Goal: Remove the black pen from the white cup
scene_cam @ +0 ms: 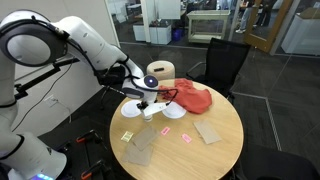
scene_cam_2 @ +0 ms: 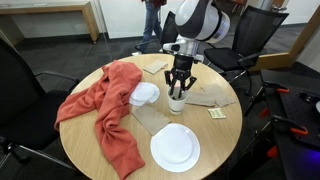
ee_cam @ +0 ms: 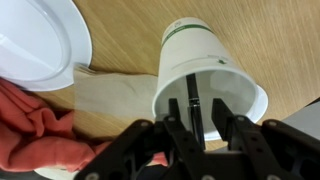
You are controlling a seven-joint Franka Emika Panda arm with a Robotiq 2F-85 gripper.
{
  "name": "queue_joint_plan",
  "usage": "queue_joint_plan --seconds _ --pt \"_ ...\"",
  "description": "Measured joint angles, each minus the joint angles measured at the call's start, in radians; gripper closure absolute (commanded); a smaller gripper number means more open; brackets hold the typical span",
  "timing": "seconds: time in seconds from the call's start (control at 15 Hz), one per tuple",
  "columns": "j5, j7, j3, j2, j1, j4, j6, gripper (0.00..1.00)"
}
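Pincer (ee_cam: 200, 120) straddles the black pen (ee_cam: 193, 95) inside the white cup (ee_cam: 195, 50) rim; clenched or not, unclear.

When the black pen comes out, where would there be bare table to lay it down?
The table is bare between the white plate, the small note and its rim. It is crowded round the white cup: the gripper above it, a second plate and the red cloth beside it.
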Motion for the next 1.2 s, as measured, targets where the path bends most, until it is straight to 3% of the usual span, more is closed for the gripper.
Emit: queue_joint_plan --seconds 0.53,0.6,0.67,0.8,1.2 --pt "-0.001 -0.003 0.024 0.025 -0.023 0.015 0.000 0.60" --pt "-0.001 -0.003 0.027 0.028 -0.025 0.018 0.000 0.69" --pt "-0.001 -0.004 0.030 0.032 -0.027 0.021 0.000 0.86" --pt "-0.001 -0.011 0.035 0.039 -0.029 0.026 0.000 1.00" --pt "-0.001 -0.020 0.048 0.047 -0.041 0.033 0.000 0.96"
